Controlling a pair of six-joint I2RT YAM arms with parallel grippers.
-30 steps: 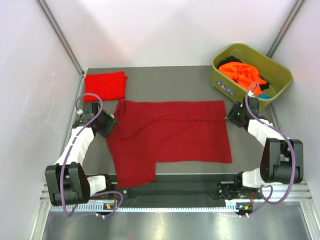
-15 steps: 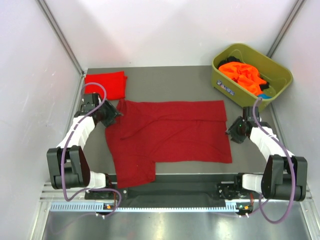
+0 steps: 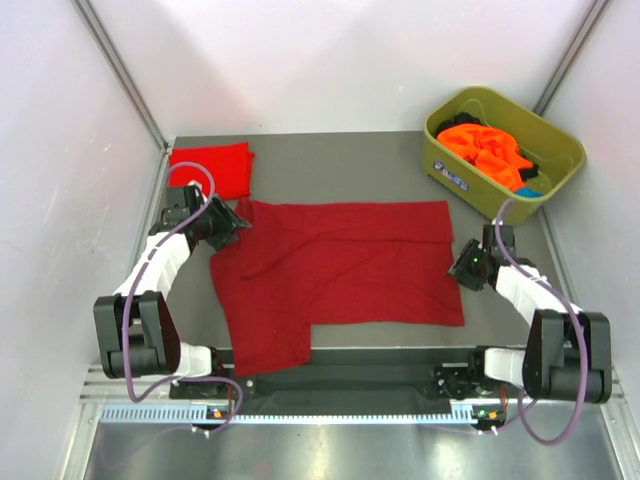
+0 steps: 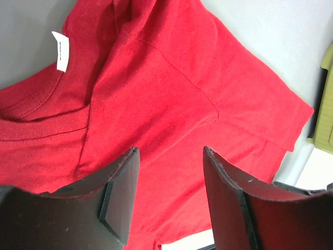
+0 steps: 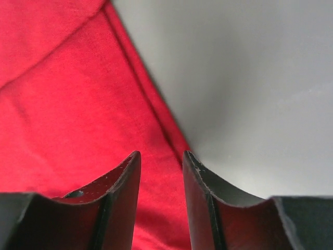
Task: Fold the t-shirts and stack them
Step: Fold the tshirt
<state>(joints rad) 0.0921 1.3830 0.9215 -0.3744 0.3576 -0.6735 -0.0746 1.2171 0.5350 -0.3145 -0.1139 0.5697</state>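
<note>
The dark crimson t-shirt (image 3: 340, 270) lies spread flat in the middle of the table, one sleeve part reaching toward the near edge. Its white neck label (image 4: 61, 50) shows in the left wrist view. My left gripper (image 3: 228, 225) is open over the shirt's back left corner by the collar, with the cloth below its fingers (image 4: 169, 156). My right gripper (image 3: 463, 267) is open at the shirt's right edge, its fingers (image 5: 162, 156) on either side of the hem. A brighter red t-shirt (image 3: 210, 170) lies folded at the back left. Orange t-shirts (image 3: 485, 145) lie in the tub.
The olive-green plastic tub (image 3: 452, 175) stands at the back right, just behind the right arm. White walls close in the table on the left, back and right. Bare grey table (image 5: 250, 78) lies to the right of the shirt's hem.
My right gripper has moved toward the near side along the shirt's right edge. My left gripper has shifted back and right over the collar corner. The shirt has barely moved.
</note>
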